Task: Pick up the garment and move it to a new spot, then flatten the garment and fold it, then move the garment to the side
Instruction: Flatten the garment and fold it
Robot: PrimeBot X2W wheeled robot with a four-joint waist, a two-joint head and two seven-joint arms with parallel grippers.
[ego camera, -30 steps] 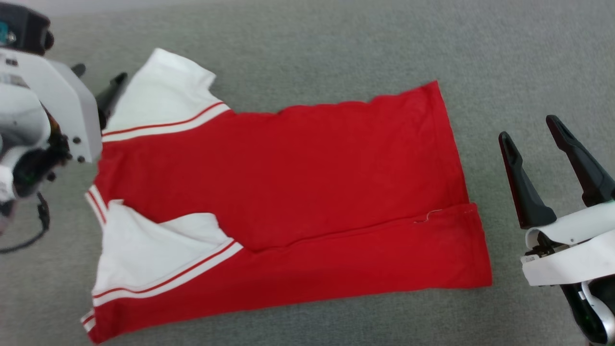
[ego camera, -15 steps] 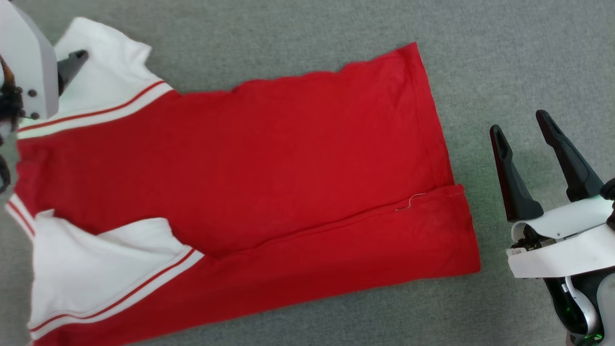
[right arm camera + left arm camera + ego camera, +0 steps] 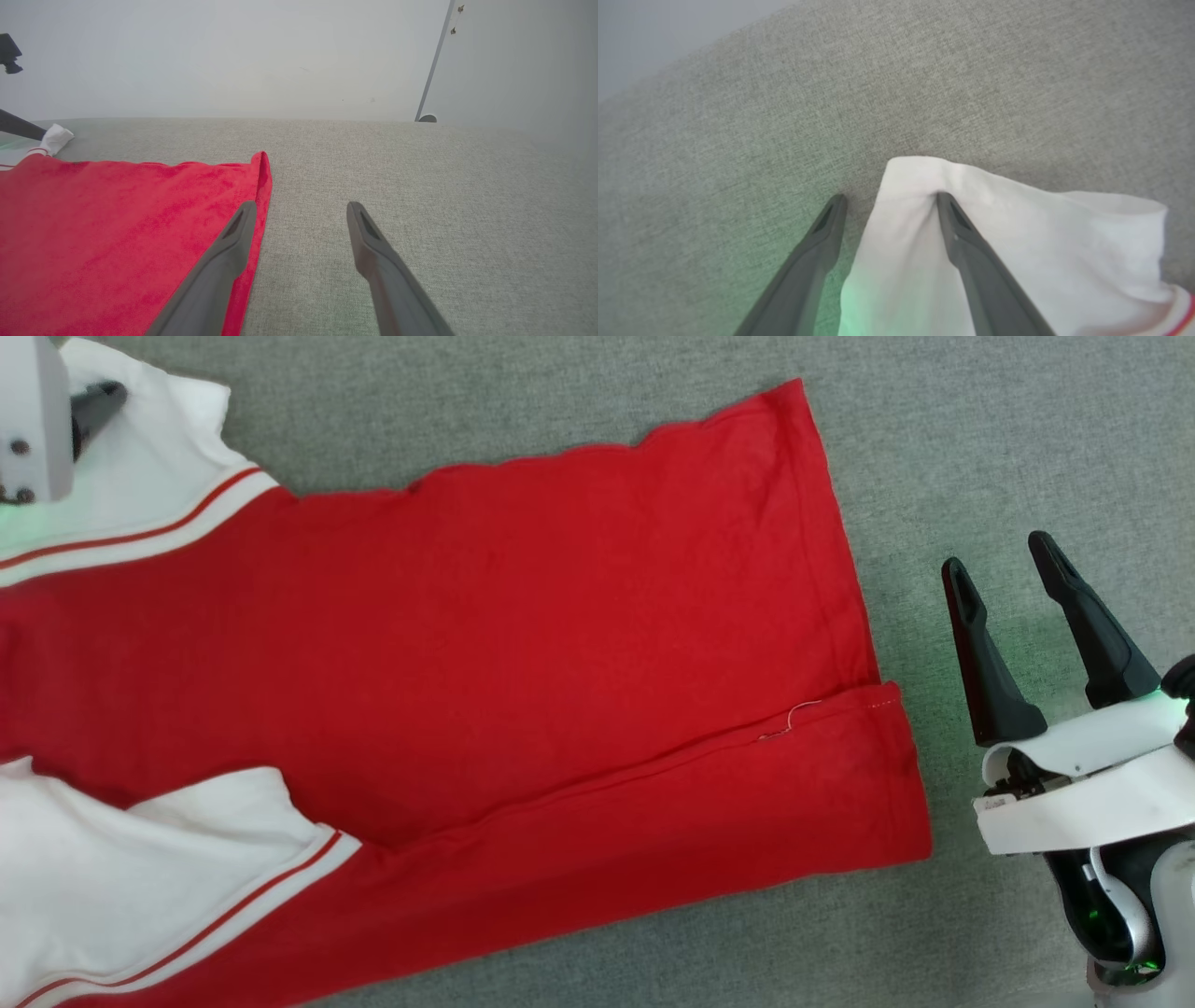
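Red garment lies spread on the grey fabric surface.
I see the left gripper jaws spread, the white sleeve corner between them; the right gripper jaws are spread near the hem.

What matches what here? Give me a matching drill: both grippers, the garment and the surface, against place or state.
1. left gripper
2. right gripper
3. garment
4. surface

A. grey, under the garment
B. open, beside the red hem
C. open, at the white sleeve edge
D. red, spread out

Pairs: 1-C, 2-B, 3-D, 4-A
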